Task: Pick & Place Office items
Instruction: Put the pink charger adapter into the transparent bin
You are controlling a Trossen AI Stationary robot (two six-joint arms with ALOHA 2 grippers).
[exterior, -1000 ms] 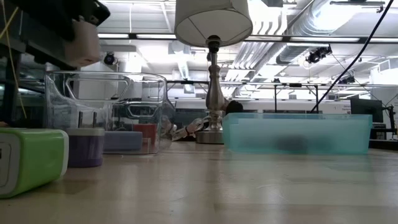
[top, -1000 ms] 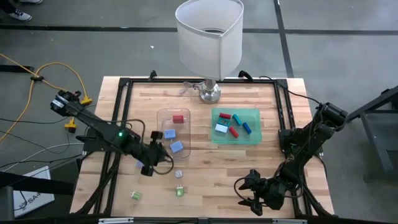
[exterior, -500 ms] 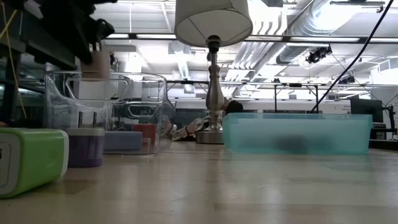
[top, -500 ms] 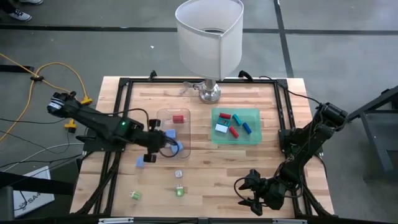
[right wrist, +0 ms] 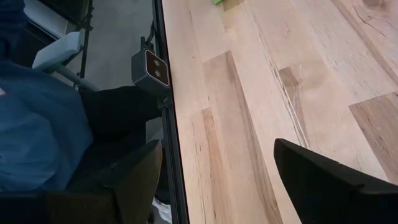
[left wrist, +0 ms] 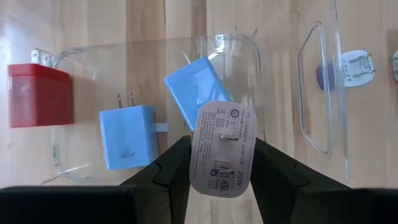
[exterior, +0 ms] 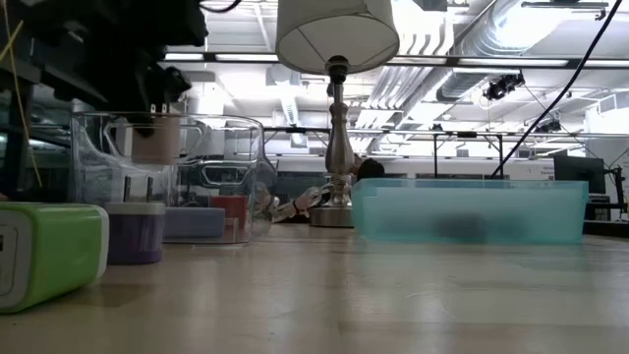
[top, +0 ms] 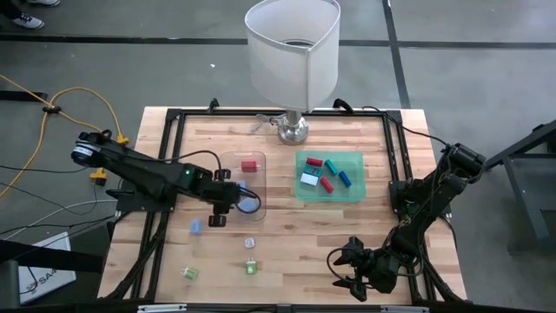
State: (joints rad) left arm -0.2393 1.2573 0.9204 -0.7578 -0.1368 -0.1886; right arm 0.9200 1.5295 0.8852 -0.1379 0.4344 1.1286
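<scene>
The left gripper (left wrist: 221, 163) holds a pale charger plug (left wrist: 222, 148) clamped between its fingers, above the clear tray (top: 228, 161) near the desk's centre. Two blue plugs (left wrist: 126, 135) and a red one (left wrist: 37, 95) already lie inside. The step in hand appears to be placement; the next move calls for lowering and release. Loose items (top: 195, 225) remain towards the near edge. The right gripper (top: 350, 265) waits at the near right corner, spread wide and empty.
</scene>
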